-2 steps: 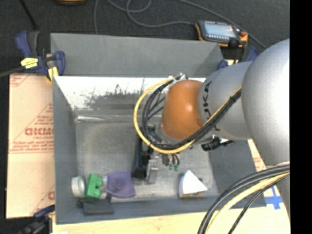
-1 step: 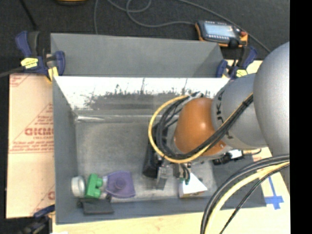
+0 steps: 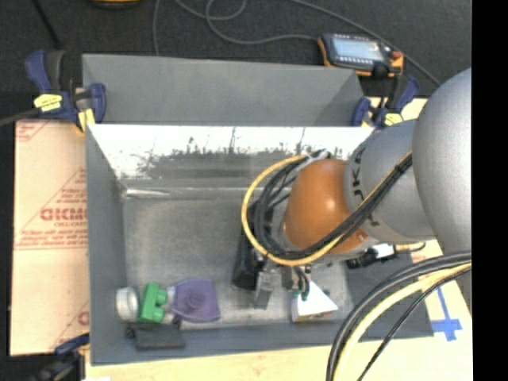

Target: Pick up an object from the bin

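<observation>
My gripper [image 3: 254, 280] hangs low over the bin floor near the front wall, right of the middle, under the arm's orange cover. Just to its right a white, wedge-shaped thing with a tan edge [image 3: 315, 302] lies against the front wall, partly hidden by the arm. To its left lies a purple, rounded thing [image 3: 197, 300], a short gap away from the gripper. Touching the purple thing on its left is a green piece [image 3: 155, 302] with a silver round cap [image 3: 127, 302] at its end.
A flat black piece [image 3: 155, 338] lies in the front left corner below the green piece. The arm and its looped cables cover the bin's right half. The bare grey floor stretches across the left and back of the bin.
</observation>
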Robot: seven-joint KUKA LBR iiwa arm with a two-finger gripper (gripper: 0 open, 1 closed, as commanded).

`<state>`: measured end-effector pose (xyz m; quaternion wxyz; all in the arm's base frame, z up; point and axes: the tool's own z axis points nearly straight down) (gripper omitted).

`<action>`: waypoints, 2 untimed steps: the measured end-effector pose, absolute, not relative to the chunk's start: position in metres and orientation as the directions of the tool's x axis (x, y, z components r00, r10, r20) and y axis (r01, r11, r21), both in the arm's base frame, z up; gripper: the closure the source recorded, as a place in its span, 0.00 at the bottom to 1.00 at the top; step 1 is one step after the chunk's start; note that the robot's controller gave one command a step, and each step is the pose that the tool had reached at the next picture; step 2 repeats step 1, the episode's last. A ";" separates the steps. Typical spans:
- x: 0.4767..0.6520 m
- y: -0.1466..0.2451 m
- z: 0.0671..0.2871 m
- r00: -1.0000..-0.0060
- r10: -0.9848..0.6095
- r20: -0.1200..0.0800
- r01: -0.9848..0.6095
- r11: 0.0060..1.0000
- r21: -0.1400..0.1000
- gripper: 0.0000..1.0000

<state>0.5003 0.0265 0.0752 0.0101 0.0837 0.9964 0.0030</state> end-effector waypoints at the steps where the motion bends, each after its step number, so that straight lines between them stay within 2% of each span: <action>1: 0.511 0.021 0.113 -0.986 0.166 0.007 0.166 0.986 0.001 1.00; 2: 0.511 0.021 0.113 -0.986 0.166 0.007 0.166 0.986 0.001 1.00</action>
